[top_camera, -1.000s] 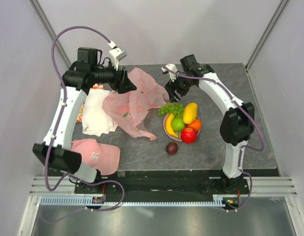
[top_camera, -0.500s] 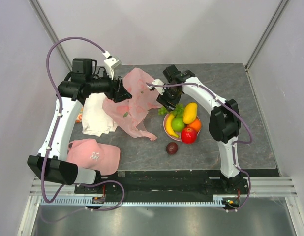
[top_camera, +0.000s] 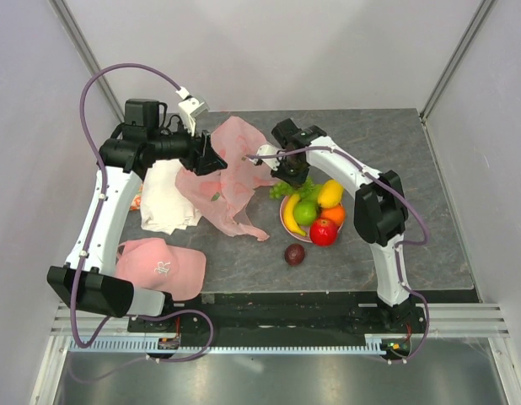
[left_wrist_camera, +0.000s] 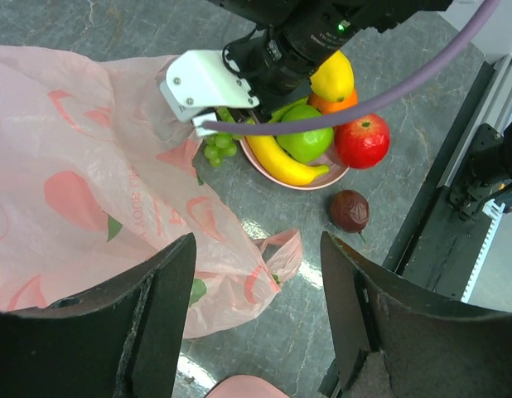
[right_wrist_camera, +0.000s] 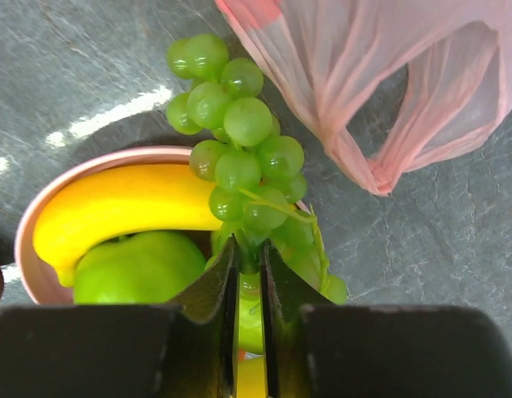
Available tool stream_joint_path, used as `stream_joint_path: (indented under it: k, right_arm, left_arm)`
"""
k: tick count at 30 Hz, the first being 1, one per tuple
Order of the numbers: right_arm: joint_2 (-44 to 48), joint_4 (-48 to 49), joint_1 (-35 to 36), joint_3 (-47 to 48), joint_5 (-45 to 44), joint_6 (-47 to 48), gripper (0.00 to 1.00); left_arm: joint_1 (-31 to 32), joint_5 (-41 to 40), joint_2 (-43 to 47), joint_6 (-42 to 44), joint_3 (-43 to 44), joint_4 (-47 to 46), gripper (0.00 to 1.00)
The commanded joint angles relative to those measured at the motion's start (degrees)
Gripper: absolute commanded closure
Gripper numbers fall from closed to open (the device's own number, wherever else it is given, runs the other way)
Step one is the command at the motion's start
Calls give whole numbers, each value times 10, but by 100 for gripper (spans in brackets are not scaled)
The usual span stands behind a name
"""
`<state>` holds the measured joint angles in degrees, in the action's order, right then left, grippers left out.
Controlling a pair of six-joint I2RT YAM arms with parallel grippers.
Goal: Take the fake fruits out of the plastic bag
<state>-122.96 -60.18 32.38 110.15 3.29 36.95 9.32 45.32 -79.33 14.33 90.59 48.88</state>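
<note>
The pale-pink plastic bag lies crumpled and flat at the table's middle left, also in the left wrist view. My left gripper hovers open above its left middle part, holding nothing. Beside the bag, a pink plate holds a banana, a green apple, a red apple, an orange and a mango. A bunch of green grapes lies over the plate's rim, and my right gripper is shut on its stem end. A dark plum sits on the table.
A pink cap lies at the near left edge. A white cloth is spread under the left arm beside the bag. Bare grey table stretches to the right of the plate.
My right arm came down over the plate and its jaws closed on the grapes. The left arm shifted slightly left early on, then stayed still.
</note>
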Motion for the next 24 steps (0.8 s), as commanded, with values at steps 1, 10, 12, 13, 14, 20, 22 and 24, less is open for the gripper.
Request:
stream_joint_path:
  k: [1, 10, 12, 13, 14, 20, 22, 24]
  right_arm:
    - [54, -3, 21, 26, 1, 8, 87]
    - [133, -12, 59, 13, -21, 3, 94]
    - [153, -13, 59, -8, -29, 10, 95]
    - [160, -13, 59, -17, -53, 15, 95]
    - [165, -13, 59, -33, -57, 18, 95]
    - [192, -14, 58, -75, -81, 19, 95]
    - [189, -14, 56, -81, -86, 11, 96]
    - [184, -13, 55, -86, -87, 2, 96]
  left_arm:
    - [-4, 20, 0, -21, 19, -27, 32]
    - [-4, 35, -5, -25, 20, -36, 32]
    - [-4, 35, -5, -27, 19, -39, 32]
    - [-4, 37, -5, -27, 19, -40, 32]
    - [-4, 36, -5, -27, 18, -40, 32]
    - [-4, 40, -7, -27, 13, -41, 32]
    - [-4, 42, -10, -27, 13, -41, 32]
    - [-4, 41, -13, -27, 14, -43, 32]
